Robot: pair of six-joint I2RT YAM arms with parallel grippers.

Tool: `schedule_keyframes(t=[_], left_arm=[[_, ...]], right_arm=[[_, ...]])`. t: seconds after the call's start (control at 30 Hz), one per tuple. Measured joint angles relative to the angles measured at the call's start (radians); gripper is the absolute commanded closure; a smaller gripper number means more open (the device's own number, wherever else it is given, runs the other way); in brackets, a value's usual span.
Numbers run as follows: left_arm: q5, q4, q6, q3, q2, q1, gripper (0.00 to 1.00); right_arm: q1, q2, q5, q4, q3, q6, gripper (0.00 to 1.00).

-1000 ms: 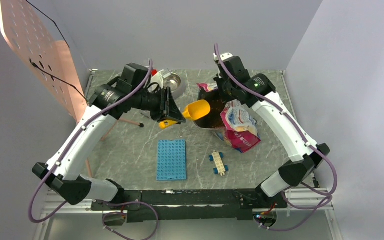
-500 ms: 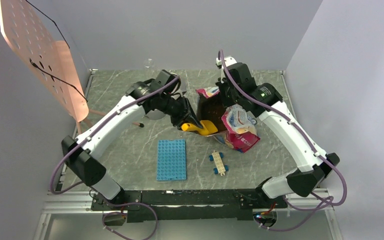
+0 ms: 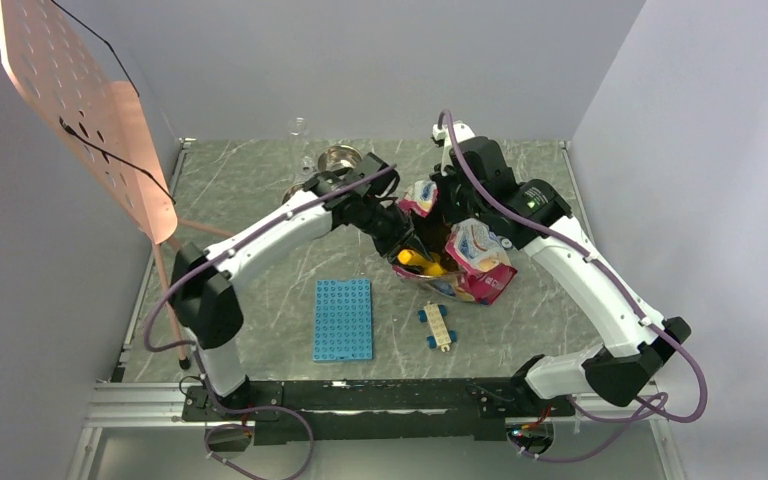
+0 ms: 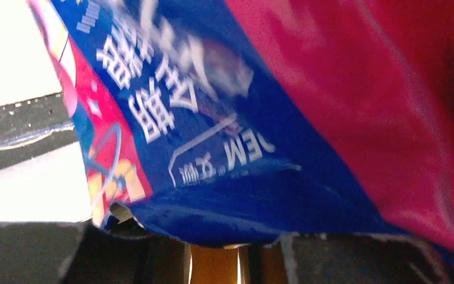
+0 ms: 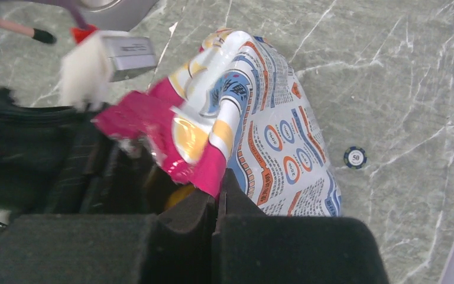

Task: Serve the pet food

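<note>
A blue studded plate [image 3: 342, 319] lies beside a small blue-and-cream brick piece [image 3: 436, 327].

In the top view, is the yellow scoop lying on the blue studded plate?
No, the yellow scoop is at the open mouth of the pet food bag, clearly apart from the blue studded plate.

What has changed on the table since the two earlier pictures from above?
The left gripper carried the yellow scoop rightward, from beside the pet food bag into its open mouth. The right gripper kept its pinch on the bag's rim. The blue plate and the small brick piece did not move.
</note>
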Motion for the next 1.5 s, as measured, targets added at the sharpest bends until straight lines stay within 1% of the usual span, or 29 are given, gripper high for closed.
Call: schedule_keyframes(t=[0.07,0.17,0.23,0.33,0.43,0.47,0.63,0.73,0.87,1.0,1.13,1.43,1.5], left_arm=[[-0.002,0.027,0.003,0.010,0.051,0.002,1.00],[0.013,0.099,0.012,-0.026,0.105,0.013,1.00],[0.022,0.155,0.035,-0.058,0.114,0.022,1.00],[0.021,0.264,0.116,-0.132,0.097,0.024,1.00],[0.027,0.415,0.194,-0.250,0.047,0.029,1.00],[0.043,0.500,0.213,-0.311,0.024,0.036,1.00],[0.112,0.815,0.225,-0.480,-0.024,0.059,1.00],[0.122,0.923,0.224,-0.536,-0.050,0.061,1.00],[0.127,0.946,0.245,-0.544,-0.105,0.062,1.00],[0.124,0.953,0.259,-0.560,-0.206,0.069,1.00],[0.124,0.962,0.253,-0.600,-0.311,0.079,1.00],[0.132,0.925,0.237,-0.618,-0.360,0.076,1.00],[0.125,0.877,0.223,-0.617,-0.378,0.079,1.00]], right_arm=[[-0.004,0.000,0.000,0.007,-0.004,0.022,1.00],[-0.003,-0.006,-0.011,0.008,-0.009,0.047,1.00],[-0.003,-0.018,-0.013,0.011,-0.022,0.061,1.00],[-0.003,-0.038,-0.015,0.019,-0.046,0.083,1.00],[-0.001,-0.064,-0.015,0.020,-0.071,0.106,1.00],[0.001,-0.075,-0.016,0.022,-0.082,0.115,1.00],[0.004,-0.101,0.007,0.026,-0.105,0.135,1.00],[0.004,-0.103,0.038,0.026,-0.105,0.142,1.00],[0.004,-0.120,0.091,0.025,-0.105,0.150,1.00],[0.004,-0.134,0.138,0.014,-0.105,0.150,1.00],[0.004,-0.142,0.144,-0.002,-0.105,0.153,1.00],[0.006,-0.150,0.182,-0.022,-0.105,0.196,1.00],[0.009,-0.144,0.194,-0.028,-0.100,0.212,1.00]])
